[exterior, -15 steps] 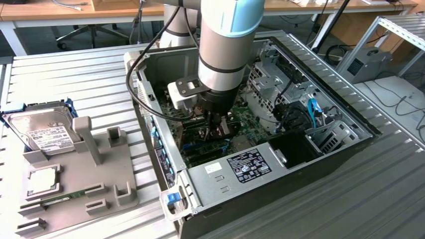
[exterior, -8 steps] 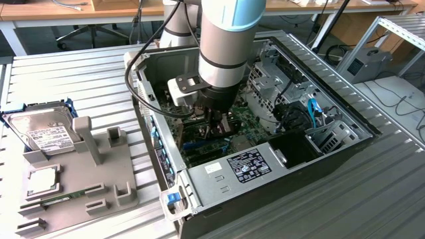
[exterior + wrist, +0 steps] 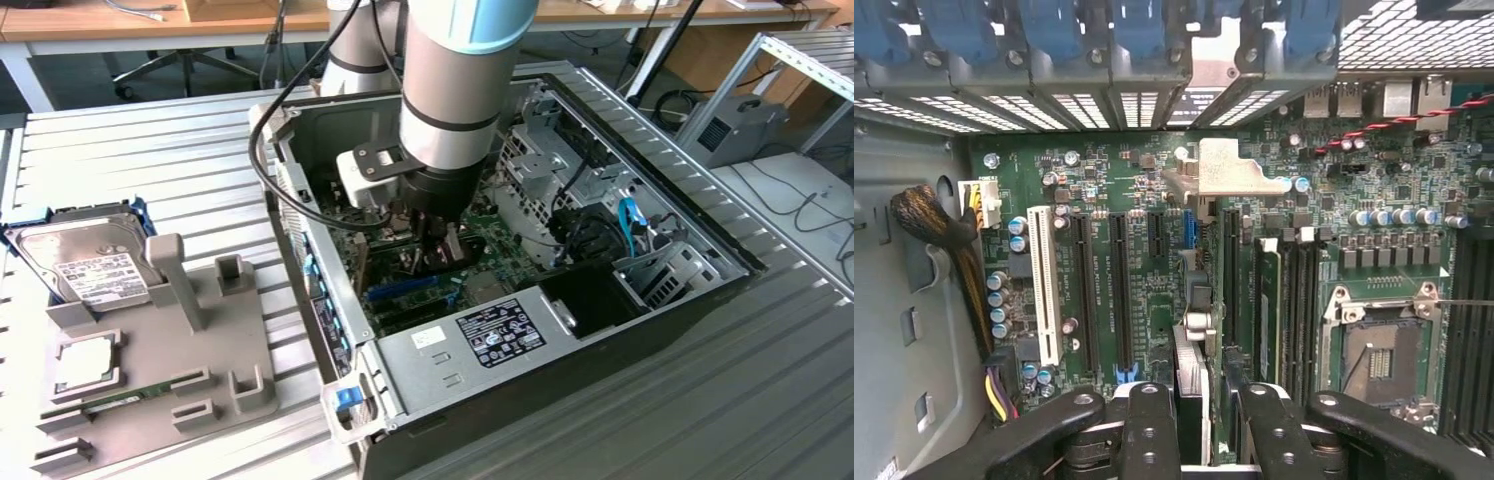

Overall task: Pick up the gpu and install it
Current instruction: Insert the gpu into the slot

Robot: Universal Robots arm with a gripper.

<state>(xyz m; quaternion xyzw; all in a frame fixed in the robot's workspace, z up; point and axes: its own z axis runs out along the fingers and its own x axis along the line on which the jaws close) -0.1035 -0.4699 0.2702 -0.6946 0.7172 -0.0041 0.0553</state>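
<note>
arm (image 3: 461, 70): thick silver-grey cylindrical tube; pale blue cap at its upper end; thin dark ring around it lower down
wrist section: black round collar below the silver tube
wrist mount (image 3: 376, 172): white blocky housing with a dark square fitting on top, fixed beside the black collar
cable (image 3: 274, 175): black, looping from the upper arm past the white housing
gripper (image 3: 1196, 425): matt black, two fingers (image 3: 1150, 425) with rounded link arms on either side, round recessed screws along each finger

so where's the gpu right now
The gpu stands on edge between the gripper's fingers, inside the computer case, over the motherboard's expansion slots.
</note>
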